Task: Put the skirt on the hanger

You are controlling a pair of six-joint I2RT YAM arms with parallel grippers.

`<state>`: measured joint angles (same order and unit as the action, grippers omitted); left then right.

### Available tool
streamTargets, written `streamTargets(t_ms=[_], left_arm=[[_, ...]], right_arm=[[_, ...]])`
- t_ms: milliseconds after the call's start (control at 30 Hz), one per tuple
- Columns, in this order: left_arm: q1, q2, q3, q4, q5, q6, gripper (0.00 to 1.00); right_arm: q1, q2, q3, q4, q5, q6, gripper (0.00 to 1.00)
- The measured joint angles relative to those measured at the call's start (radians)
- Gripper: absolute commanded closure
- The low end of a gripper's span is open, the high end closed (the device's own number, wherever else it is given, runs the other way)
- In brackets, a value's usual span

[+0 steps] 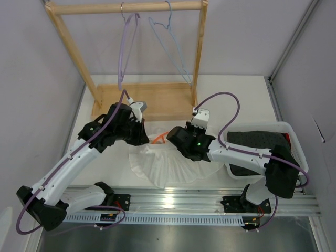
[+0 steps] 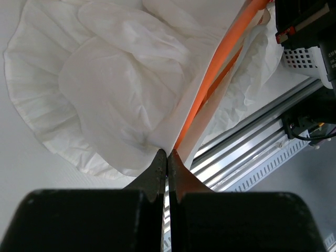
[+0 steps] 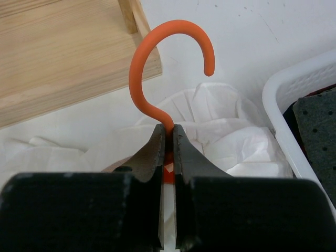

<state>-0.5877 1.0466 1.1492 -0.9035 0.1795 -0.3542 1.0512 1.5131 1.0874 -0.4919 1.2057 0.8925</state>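
Top external: skirt (image 1: 168, 167) hangs fanned out from its raised waist between the two arms, just ahead of the rail. A short piece of the orange hanger (image 1: 159, 139) shows at its upper edge. Left fingers (image 1: 143, 134) and right fingers (image 1: 181, 138) both sit at that edge, well above the table. Wooden rack (image 1: 126, 7) stands behind and the white basket (image 1: 292, 131) is at right.

Left wrist: left fingers (image 2: 161, 163) are closed tight. A fold of skirt (image 2: 105, 79) appears pinched at their tips, beside the hanger bar (image 2: 210, 79), which runs under the cloth.

Right wrist: right fingers (image 3: 160, 142) are clamped on the hanger (image 3: 135, 79) neck, with the hook standing free above.

Step in hand, by my reading: work the waist onto the hanger. Hold the neck steady, draw the pinched cloth along the bar slowly, and avoid tugging the thin fabric off.
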Motion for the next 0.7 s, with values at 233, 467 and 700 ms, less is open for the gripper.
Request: streamTargets(t_ms=[233,467,700], left_arm=[[0.002,0.04,0.021,-0.001,0.006,-0.003,1.0],[0.001,0.08,0.082,-0.002,0.007,-0.005,1.0],[-0.013,0.071,0.211,-0.027,0.003,-0.008,1.0]], right_arm=[[0.055,0.015,0.056,-0.036,0.009,-0.033,1.0],[0.105,0.061,0.127,-0.079,0.013,-0.058,1.0],[0.126,0.147,0.226,-0.151,0.031,-0.043,1.0]])
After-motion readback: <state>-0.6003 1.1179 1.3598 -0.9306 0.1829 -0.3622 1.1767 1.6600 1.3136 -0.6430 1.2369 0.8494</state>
